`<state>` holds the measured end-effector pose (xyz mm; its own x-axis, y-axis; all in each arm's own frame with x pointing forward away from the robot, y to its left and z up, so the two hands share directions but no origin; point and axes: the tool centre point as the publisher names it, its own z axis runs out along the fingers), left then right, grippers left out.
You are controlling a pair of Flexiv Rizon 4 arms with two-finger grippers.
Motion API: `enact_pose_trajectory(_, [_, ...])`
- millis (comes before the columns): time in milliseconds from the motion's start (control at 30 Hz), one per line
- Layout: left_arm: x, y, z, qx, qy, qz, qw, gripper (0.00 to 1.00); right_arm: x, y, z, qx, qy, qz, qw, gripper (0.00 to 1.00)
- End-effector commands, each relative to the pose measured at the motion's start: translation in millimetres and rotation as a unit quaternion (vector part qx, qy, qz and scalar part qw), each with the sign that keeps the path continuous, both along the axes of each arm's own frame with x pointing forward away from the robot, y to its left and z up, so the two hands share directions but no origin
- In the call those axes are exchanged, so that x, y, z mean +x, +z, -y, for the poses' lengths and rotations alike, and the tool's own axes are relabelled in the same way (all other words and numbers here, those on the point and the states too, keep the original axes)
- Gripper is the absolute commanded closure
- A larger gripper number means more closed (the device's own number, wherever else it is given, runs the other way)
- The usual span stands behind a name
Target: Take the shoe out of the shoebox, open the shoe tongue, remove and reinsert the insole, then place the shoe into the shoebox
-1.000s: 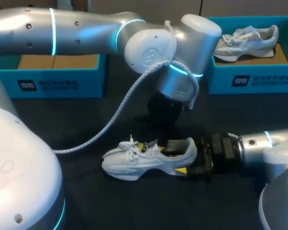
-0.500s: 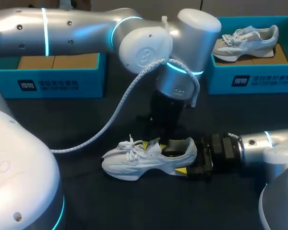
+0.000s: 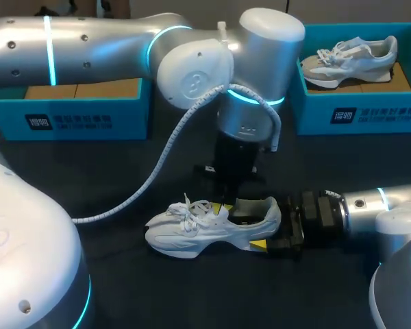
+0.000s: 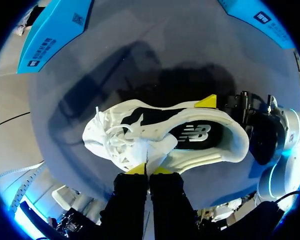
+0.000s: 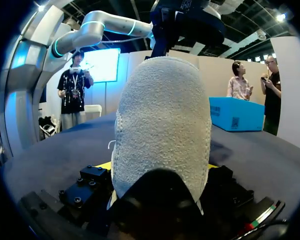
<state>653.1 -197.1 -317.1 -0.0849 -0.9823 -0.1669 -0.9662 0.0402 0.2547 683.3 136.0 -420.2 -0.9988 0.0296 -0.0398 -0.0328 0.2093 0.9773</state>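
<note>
Two blue boxes stood at the far side of the dark table [image 3: 123,171], well apart. At the far left was the left shoebox [image 3: 75,120], with only brown card showing inside it. My left arm [image 3: 192,68] came in from that side and reached past the middle, a white coiled cable [image 3: 164,157] hanging from it down to the table. The left gripper [image 4: 146,170] pointed straight down over the white shoe [image 3: 192,233], at the side of its upper just behind the laces. Its yellow tips were pressed almost together, and a thin white sliver of the shoe's upper sat nipped between them.

The shoe stood on its sole in the middle of the table, outside both boxes, with its toe to the left and its heel to the right. Its dark insole showed through the opening in the left wrist view.

At the heel, the right gripper [image 3: 264,226] lay low and level over the table. Its fingers were clamped on the heel from both sides; one yellow tip [image 3: 259,244] showed against the near side of the sole.

Far right at the back, the right shoebox [image 3: 356,113] held a second shoe [image 3: 349,58], pale and laced, standing on its sole.
</note>
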Motion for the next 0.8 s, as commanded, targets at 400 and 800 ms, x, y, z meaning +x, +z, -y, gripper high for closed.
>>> enact_pose_trajectory(400, [-9.4,25.4,-61.5,-0.158,0.069,0.075,0.982,1.0,-1.4,-3.0,-2.7,-0.001,-0.001,0.0,1.0,1.0])
enact_pose_trajectory(800, [-10.4,12.7,-90.1,-0.195,0.079,0.071,0.975,1.0,-1.4,-3.0,-2.7,-0.001,-0.001,0.0,1.0,1.0])
